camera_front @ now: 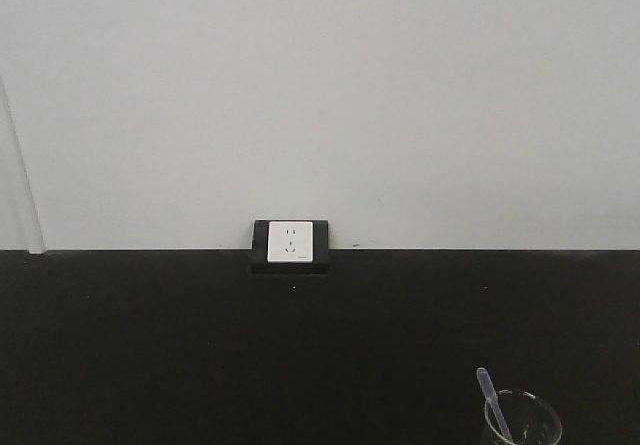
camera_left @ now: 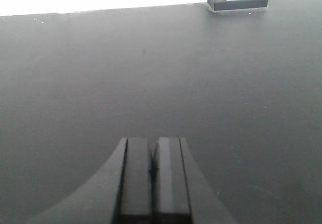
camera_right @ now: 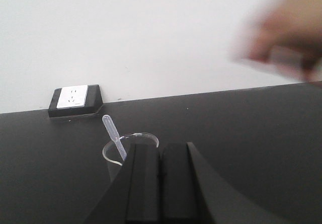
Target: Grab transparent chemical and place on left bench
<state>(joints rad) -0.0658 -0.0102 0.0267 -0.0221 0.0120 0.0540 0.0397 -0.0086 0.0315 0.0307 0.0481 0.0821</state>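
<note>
Transparent chemical, a small clear glass beaker [camera_right: 111, 158] with a pouring spout, stands just beyond the tips of the right gripper [camera_right: 161, 151]. The gripper's two flat black fingers [camera_right: 143, 183] are pressed together with only a thin seam between them and grasp nothing. Their tips cover the near right part of the beaker's rim in the right wrist view; whether they touch the glass I cannot tell. A clear plastic pipette [camera_right: 113, 133] leans inside the beaker, its bulb tilted up to the left above the rim. The left gripper [camera_left: 153, 146] also has its black fingers [camera_left: 138, 178] closed against each other, empty, over bare worktop.

Both grippers are over a matte black worktop [camera_front: 150, 345]. In the front view the beaker [camera_front: 522, 420] sits at its near right corner. At the back edge, a white power socket in a black frame [camera_front: 291, 242] sits against a plain white wall [camera_front: 320, 85]. A blurred human hand [camera_right: 287, 38] shows at the upper right of the right wrist view.
</note>
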